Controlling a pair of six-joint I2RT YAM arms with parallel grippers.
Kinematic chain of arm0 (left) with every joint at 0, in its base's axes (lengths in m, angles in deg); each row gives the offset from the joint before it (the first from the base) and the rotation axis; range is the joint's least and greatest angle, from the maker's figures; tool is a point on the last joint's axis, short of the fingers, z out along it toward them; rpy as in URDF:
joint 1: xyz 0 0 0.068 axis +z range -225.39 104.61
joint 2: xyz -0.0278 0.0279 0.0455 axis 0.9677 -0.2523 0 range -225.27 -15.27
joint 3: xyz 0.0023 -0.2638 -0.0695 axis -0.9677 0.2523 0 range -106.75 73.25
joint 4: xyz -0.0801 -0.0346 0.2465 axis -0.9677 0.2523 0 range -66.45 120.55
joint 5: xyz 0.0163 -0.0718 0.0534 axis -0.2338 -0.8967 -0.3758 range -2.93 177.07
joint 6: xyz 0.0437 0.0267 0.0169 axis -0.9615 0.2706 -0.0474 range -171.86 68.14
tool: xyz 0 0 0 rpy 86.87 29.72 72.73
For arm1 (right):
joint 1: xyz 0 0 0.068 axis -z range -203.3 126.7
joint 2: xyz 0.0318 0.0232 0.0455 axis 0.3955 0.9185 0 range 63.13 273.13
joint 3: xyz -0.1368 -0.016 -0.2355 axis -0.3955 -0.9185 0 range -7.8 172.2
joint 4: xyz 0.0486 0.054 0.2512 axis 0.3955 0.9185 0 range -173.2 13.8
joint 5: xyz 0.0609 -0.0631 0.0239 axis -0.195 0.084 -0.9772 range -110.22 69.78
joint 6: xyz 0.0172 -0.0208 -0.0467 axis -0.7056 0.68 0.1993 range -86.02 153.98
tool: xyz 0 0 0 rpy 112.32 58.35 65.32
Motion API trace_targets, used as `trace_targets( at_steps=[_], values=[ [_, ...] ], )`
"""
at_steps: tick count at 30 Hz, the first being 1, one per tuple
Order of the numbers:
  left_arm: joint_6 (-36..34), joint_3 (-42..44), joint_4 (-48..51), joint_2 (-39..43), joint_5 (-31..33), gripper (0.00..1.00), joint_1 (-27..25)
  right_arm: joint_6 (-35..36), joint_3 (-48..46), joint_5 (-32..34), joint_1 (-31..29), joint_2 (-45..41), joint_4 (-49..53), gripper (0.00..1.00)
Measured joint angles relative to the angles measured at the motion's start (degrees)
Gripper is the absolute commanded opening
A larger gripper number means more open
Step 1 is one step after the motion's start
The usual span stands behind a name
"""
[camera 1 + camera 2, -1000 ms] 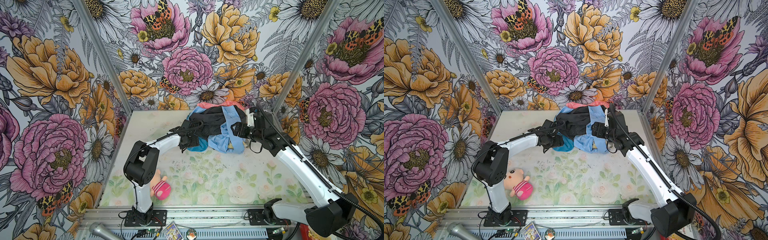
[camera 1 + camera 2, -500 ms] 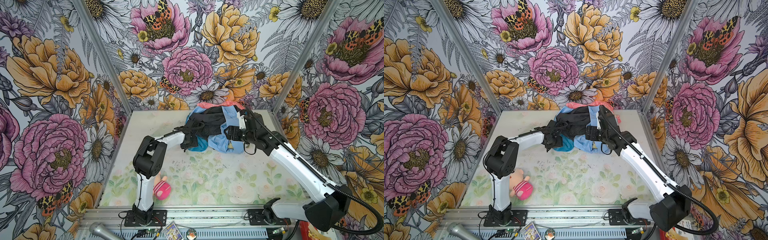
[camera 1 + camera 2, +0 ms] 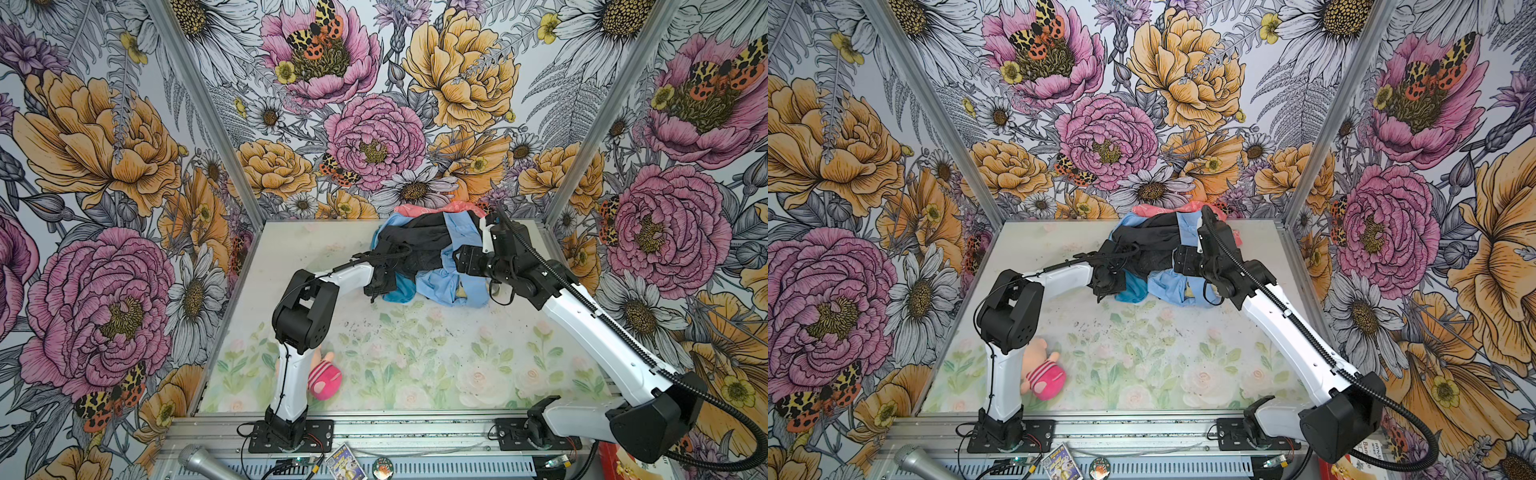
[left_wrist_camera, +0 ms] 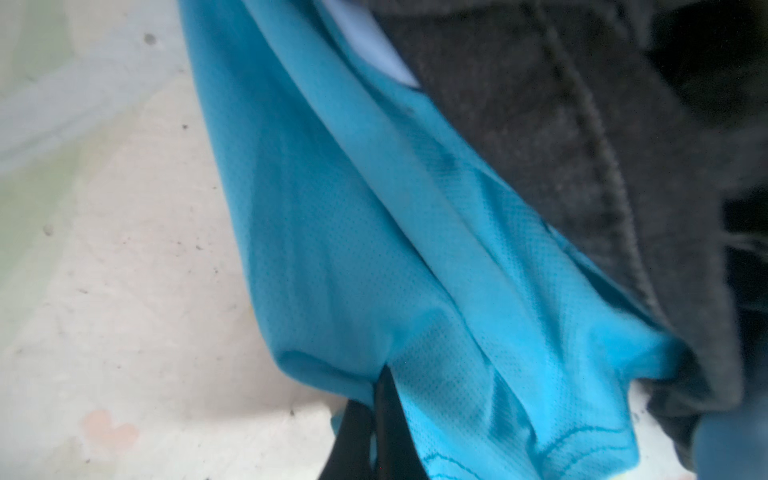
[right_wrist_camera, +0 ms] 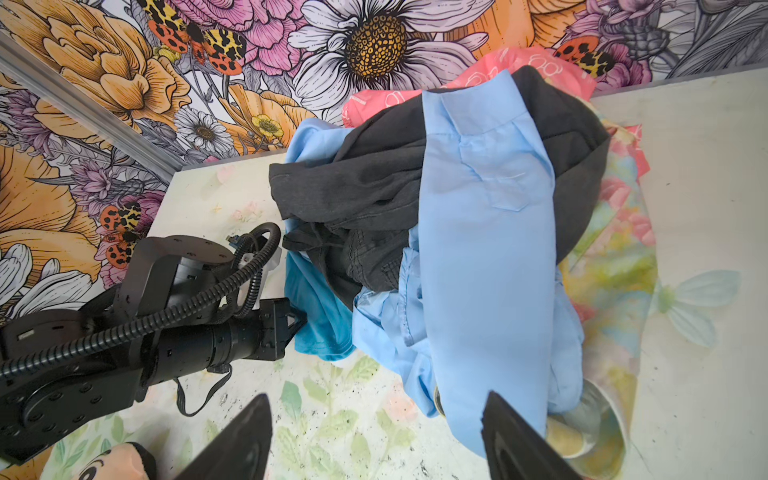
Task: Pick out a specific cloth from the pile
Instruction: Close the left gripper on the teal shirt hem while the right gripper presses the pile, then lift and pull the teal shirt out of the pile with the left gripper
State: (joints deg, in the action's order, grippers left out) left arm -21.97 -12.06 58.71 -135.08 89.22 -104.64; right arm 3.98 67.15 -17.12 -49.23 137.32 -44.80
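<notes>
The cloth point(image 3: 400, 291), teal-blue, protrudes at the 7 o'clock edge of the pile point(image 3: 457, 232) in both top views, partly beneath a black garment point(image 3: 424, 255). The left end effector point(image 3: 380, 284), at the cloth's 9 o'clock, is closed and pinches its fabric; the left wrist view shows folds gathered at one finger point(image 4: 374, 424). The right end effector point(image 5: 376, 399), at the pile's 3 o'clock, stands wide apart, gripping nothing. The pile occupies the bench point(image 3: 415, 345) toward 12 o'clock.

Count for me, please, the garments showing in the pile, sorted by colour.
1 teal-blue cloth
1 pale sky-blue garment
1 black garment
1 coral-pink garment
1 pale floral garment
Total: 5 showing; folds may hide more.
</notes>
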Motion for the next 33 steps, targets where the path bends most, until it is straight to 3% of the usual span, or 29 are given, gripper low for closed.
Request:
trace_targets(
  at_steps=[6,21,33],
  values=[
    [0.0,0.0,0.9,1.5,0.0,0.0,0.0,0.0,0.0,1.9,0.0,0.0,0.0,0.8],
    [0.0,-5.5,2.7,16.5,0.0,0.0,0.7,1.3,0.3,3.6,0.1,0.0,0.0,0.8],
    [0.0,-15.2,4.8,20.8,-1.2,0.0,1.0,2.6,0.4,3.7,0.1,0.0,-0.2,0.81]
  ],
)
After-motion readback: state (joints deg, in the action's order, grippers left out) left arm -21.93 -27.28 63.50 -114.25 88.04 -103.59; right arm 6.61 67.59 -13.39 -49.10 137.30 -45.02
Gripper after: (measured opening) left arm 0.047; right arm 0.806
